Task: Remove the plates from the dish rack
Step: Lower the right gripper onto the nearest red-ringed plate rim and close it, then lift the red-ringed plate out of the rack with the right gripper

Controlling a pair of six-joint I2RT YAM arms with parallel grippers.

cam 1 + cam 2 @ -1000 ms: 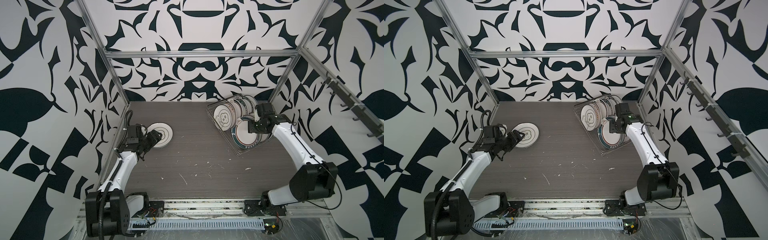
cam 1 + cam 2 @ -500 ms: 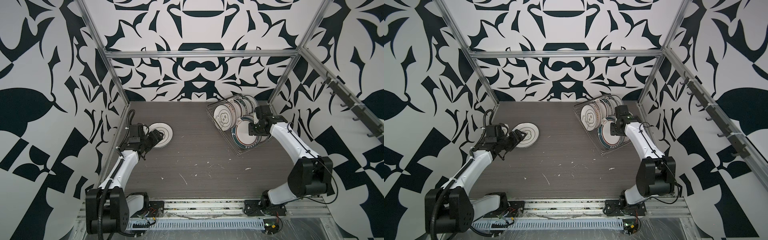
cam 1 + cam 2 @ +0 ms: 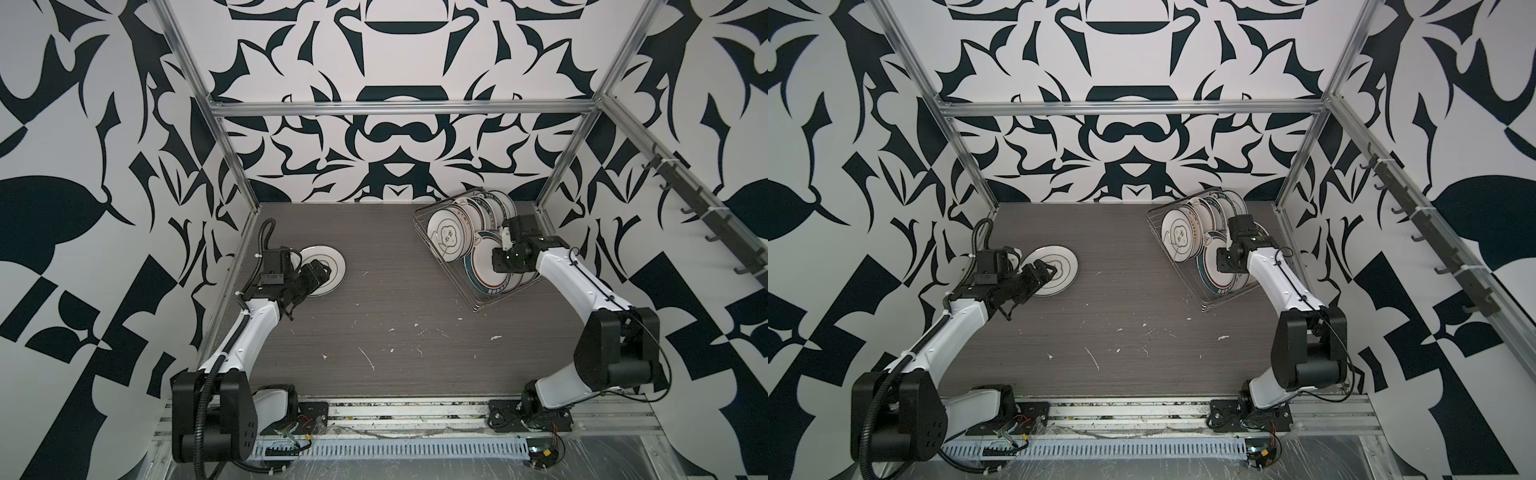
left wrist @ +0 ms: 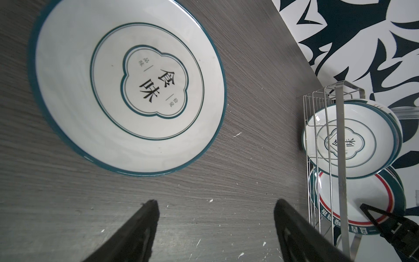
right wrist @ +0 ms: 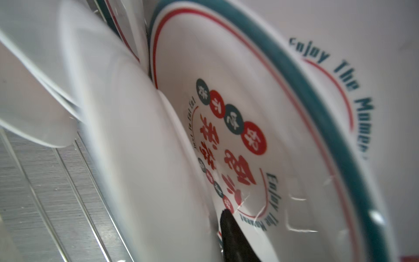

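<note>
The dish rack (image 3: 478, 305) stands at the back right in both top views and holds several upright plates. Small ones with cloud emblems (image 3: 446, 235) stand behind large ones with teal rims and red rings (image 3: 482, 272). My right gripper (image 3: 498, 257) straddles the front large plate's (image 5: 140, 172) rim. One finger (image 5: 233, 238) sits between its white back and the lettered plate (image 5: 249, 136) behind it; the other finger is hidden. A small plate (image 4: 127, 86) lies flat on the table at the left. My left gripper (image 4: 215, 204) hovers open beside it, holding nothing.
The rack (image 3: 1204, 305) sits close to the right wall's metal post (image 3: 557, 166). The dark wood table (image 3: 395, 324) carries scattered white flecks. Metal frame rails run along the back and sides. A hook rail (image 3: 698, 208) hangs on the right wall.
My right gripper has swung down into the rack and its jaws have narrowed around the front large plate. The left gripper's jaws have widened a little beside the plate on the table.
</note>
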